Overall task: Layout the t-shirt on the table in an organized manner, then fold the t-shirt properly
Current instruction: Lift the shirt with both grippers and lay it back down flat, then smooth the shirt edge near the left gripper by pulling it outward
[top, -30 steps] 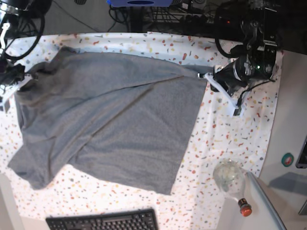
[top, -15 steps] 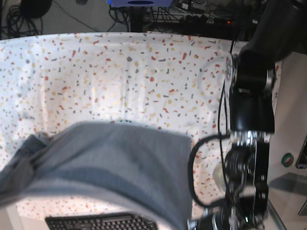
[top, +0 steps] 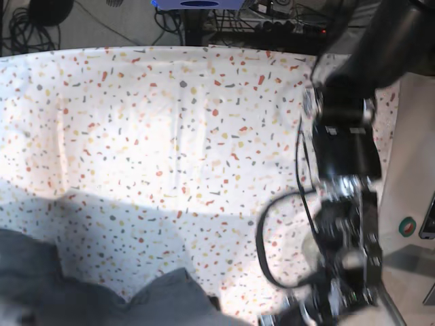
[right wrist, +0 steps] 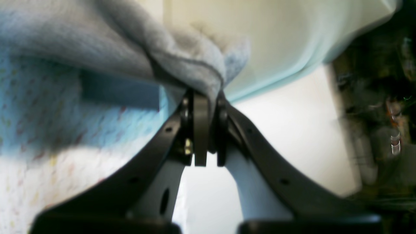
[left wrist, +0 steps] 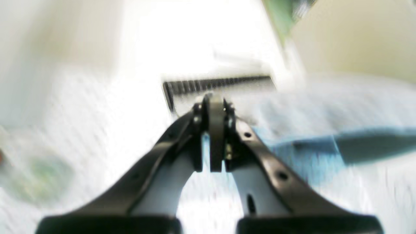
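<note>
The heather-grey t-shirt (top: 81, 292) hangs lifted and bunched at the bottom left of the base view, off most of the speckled table (top: 170, 136). My right gripper (right wrist: 201, 97) is shut on a thick fold of the shirt (right wrist: 97, 39), held above the table cloth (right wrist: 32, 162). It is hidden in the base view. My left gripper (left wrist: 213, 104) is shut. In the blurred left wrist view a band of the shirt (left wrist: 357, 146) runs right from its tips. The pinch itself is not sharp.
My left arm (top: 346, 156) reaches down the right side of the base view to the bottom edge. A black keyboard (left wrist: 221, 85) lies just beyond the left gripper. A blurred clear bottle (left wrist: 39, 175) stands to its left. Dark cables and gear (right wrist: 383, 97) lie past the table's edge.
The shirt lay flat one second ago, then was lifted high across the view. Now it has dropped toward the bottom left, baring most of the table. The left arm has moved a lot.
</note>
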